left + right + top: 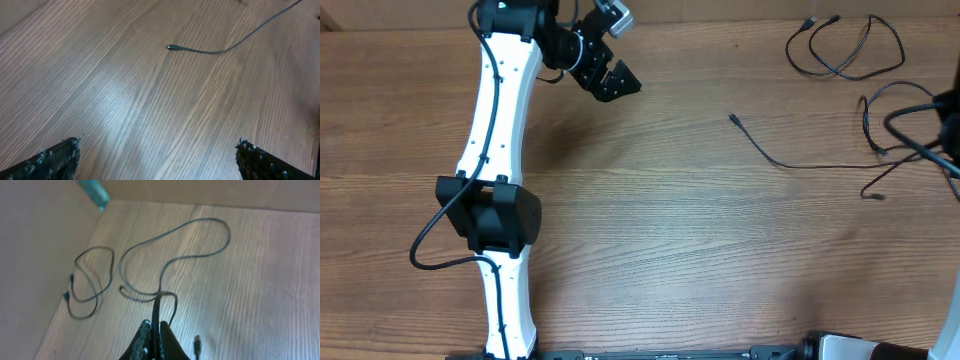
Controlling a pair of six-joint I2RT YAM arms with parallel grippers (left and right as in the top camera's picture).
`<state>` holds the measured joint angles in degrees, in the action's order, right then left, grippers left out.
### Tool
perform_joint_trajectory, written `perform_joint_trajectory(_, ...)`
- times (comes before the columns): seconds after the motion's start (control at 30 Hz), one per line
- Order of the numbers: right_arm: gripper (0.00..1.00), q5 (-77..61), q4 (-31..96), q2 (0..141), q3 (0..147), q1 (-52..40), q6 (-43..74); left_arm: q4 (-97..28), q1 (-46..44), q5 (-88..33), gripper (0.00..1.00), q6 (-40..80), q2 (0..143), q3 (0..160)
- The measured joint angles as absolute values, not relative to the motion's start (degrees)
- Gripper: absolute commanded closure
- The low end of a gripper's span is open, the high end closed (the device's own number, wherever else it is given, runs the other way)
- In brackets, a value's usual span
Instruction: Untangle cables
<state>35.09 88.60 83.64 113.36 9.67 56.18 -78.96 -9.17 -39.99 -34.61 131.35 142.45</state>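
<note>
Pinching the thin black flexible cable (158, 305), the right gripper (155, 342) should draw it gently backward, clear of the smaller black looped cord (92, 282) ahead-left; the left gripper (160, 160) is spread wide.

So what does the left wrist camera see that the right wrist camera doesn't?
Only the left wrist view: the left hand wide open and empty, with one loose cable end lying ahead of it. Only the right wrist view: the right hand shut on a cable that loops away, a small coil beside it, and a teal object at the top. Both show the wooden table and black cable lying on it.
</note>
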Motion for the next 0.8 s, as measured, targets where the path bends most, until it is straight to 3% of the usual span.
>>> perform_joint_trajectory(0.23,0.96,34.35,88.16,84.01,108.22,20.38,56.80,-78.78,-10.52,-39.99,0.00,-34.63,131.35,142.45)
perform_joint_trajectory(0.47,0.97,33.45,84.82,84.16,100.53,25.47,56.88,-78.81,-10.90,-39.99,0.00,-34.63,131.35,142.45)
perform_joint_trajectory(0.8,0.96,32.84,68.47,85.36,85.82,35.70,55.57,-78.83,-10.90,-39.99,0.00,-34.63,131.35,142.45)
